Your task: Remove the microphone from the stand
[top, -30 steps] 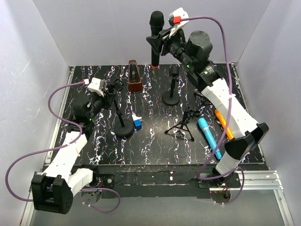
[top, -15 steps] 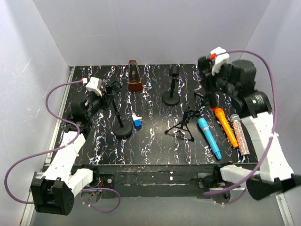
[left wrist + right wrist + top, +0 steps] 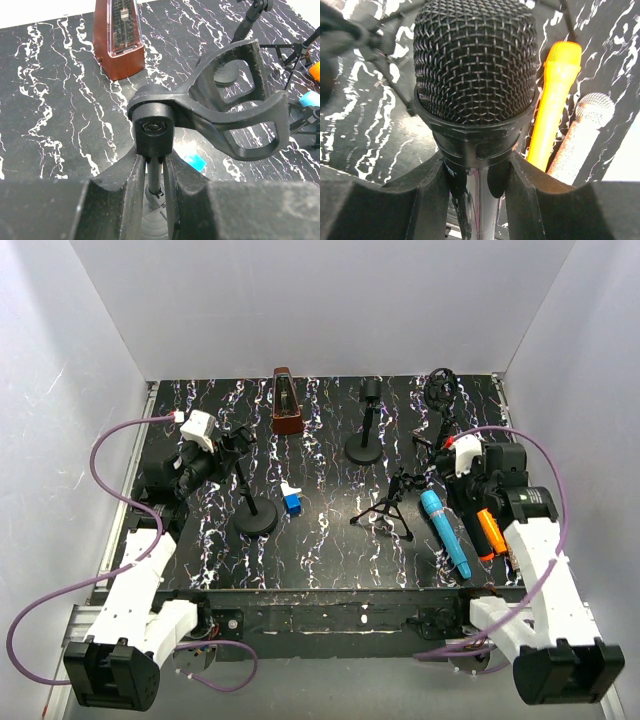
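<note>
Both jaw pairs are clamped: left gripper (image 3: 152,161) on the thin black stand post (image 3: 153,180) under its empty clip (image 3: 235,117), right gripper (image 3: 476,185) on the black mesh-headed microphone (image 3: 475,65) beside the orange plastic microphone (image 3: 554,105), so the right should lay its load flat before releasing.

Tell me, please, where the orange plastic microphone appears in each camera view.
Top external: orange plastic microphone lies at the right, just beyond the blue microphone.
Left wrist: a sliver at the right edge.
Right wrist: upper right.
Shared landmark: black white-veined tabletop.
</note>
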Controlling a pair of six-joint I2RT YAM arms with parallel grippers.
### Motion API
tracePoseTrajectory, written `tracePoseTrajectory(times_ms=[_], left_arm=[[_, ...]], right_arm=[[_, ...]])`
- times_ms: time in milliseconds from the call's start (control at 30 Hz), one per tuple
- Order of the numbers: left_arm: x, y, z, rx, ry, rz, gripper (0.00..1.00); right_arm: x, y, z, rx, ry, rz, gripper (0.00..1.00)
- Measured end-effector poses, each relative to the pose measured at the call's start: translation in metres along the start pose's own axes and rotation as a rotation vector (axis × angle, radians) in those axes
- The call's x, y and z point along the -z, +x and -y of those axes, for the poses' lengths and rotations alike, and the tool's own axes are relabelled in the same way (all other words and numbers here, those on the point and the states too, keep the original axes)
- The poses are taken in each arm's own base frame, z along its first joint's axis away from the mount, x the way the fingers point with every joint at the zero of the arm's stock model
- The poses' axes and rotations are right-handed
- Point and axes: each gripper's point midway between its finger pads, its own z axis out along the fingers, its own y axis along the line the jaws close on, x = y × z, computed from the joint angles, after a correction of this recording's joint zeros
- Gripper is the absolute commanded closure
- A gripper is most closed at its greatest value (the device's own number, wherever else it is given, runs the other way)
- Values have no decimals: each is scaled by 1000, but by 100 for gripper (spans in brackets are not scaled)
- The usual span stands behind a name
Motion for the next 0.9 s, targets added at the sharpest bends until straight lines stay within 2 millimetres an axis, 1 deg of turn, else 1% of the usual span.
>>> tracePoseTrajectory(times_ms=[67, 167, 400, 500, 633, 700, 800, 900], left_arm=[[2, 1, 0, -7, 1, -7, 100], [2, 1, 0, -12, 1, -12, 100], [-1, -1, -1, -10, 0, -33, 100], [-2, -1, -2, -10, 0, -43, 100], [-2, -1, -2, -13, -1, -50, 100], [-2, -1, -3, -13, -1, -53, 100], [-2, -1, -3, -14, -2, -56, 100], [-3, -1, -4, -13, -2, -57, 100]], right_arm=[[-21, 15, 7, -23, -1, -52, 99], [-46, 33, 13, -10, -2, -91, 99], [-91, 52, 26, 16, -14, -149, 98], [-108, 62, 32, -8, -25, -192, 85], [-122, 81, 37, -64, -36, -258, 66], [-126, 87, 38, -83, -42, -283, 59], [-128, 86, 38, -103, -59, -293, 50], [-123, 77, 35, -135, -88, -289, 40]])
